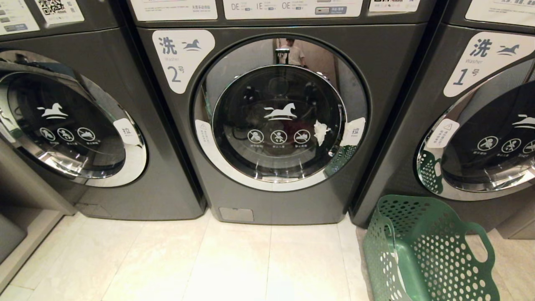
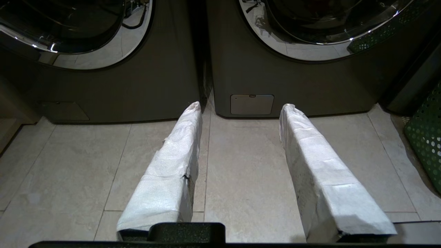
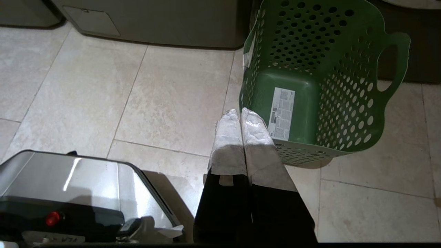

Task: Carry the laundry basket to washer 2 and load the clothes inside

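Washer 2 (image 1: 276, 121) stands straight ahead with its round door shut; its base is also in the left wrist view (image 2: 293, 82). Behind the glass a white bit of cloth (image 1: 321, 132) shows, with a dim reddish patch beside it. The green laundry basket (image 1: 426, 251) sits on the floor at the lower right, before washer 1, and no clothes show in it. My right gripper (image 3: 238, 112) is shut on nothing, its tips just beside the basket's (image 3: 320, 79) near wall. My left gripper (image 2: 241, 106) hangs open over bare tiles facing the washers' bases; the basket's edge (image 2: 425, 137) is off to its side.
Washer 1 (image 1: 480, 125) stands on the right and a third washer (image 1: 71, 125) on the left, both doors shut. A low step or ledge (image 1: 25, 234) lies at the far left. My base's silver panel (image 3: 86, 179) is close by the right arm. A person is mirrored in the door's chrome (image 1: 292, 52).
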Controlling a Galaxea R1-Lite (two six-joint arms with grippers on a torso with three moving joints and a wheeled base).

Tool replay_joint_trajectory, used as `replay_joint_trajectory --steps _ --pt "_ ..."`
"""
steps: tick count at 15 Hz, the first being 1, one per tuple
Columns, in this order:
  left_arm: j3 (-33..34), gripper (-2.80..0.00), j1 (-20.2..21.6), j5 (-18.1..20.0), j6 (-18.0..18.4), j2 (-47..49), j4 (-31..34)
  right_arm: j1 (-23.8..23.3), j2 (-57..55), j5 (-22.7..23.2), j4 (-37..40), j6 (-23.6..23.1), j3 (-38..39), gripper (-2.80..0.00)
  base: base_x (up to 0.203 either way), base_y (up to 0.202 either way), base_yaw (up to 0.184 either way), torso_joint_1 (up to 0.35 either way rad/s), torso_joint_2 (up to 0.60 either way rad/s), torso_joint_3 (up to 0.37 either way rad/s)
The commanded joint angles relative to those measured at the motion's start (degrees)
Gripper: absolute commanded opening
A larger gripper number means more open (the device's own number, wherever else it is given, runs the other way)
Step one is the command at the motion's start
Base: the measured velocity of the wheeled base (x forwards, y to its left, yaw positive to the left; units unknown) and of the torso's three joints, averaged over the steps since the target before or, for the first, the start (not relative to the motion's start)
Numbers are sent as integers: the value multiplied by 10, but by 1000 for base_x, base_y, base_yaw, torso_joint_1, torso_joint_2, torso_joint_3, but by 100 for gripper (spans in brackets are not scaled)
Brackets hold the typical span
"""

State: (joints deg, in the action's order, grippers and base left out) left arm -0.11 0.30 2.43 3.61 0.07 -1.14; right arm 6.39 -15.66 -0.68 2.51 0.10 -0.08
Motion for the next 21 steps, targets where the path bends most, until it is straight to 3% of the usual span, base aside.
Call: replay_joint_trajectory --steps 1,4,7,11,13,16,21 --pt "4 -280 0 0 1 -1 1 -7 -9 1 28 -7 -5 -280 0 0 0 0 0 0" --pt "4 -280 0 -1 0 -1 1 -28 -34 2 41 -17 -11 -280 0 0 0 0 0 0" --pt "5 -280 0 -2 0 -1 -3 -62 32 2 41 -17 -12 -280 0 0 0 0 0 0" --pt "5 -280 0 -1 -6 -1 -1 -65 162 6 15 -10 -3 -280 0 0 0 0 0 0" --pt "5 -280 0 -3 -15 -1 0 -66 157 10 -6 -16 6 -280 0 0 0 0 0 0" --pt "5 -280 0 -3 -13 -1 -2 -66 157 29 -1 -62 5 -280 0 0 0 0 0 0" --pt "5 -280 0 -6 -11 -2 0 -64 157 31 19 -62 -1 -280 0 0 0 0 0 0"
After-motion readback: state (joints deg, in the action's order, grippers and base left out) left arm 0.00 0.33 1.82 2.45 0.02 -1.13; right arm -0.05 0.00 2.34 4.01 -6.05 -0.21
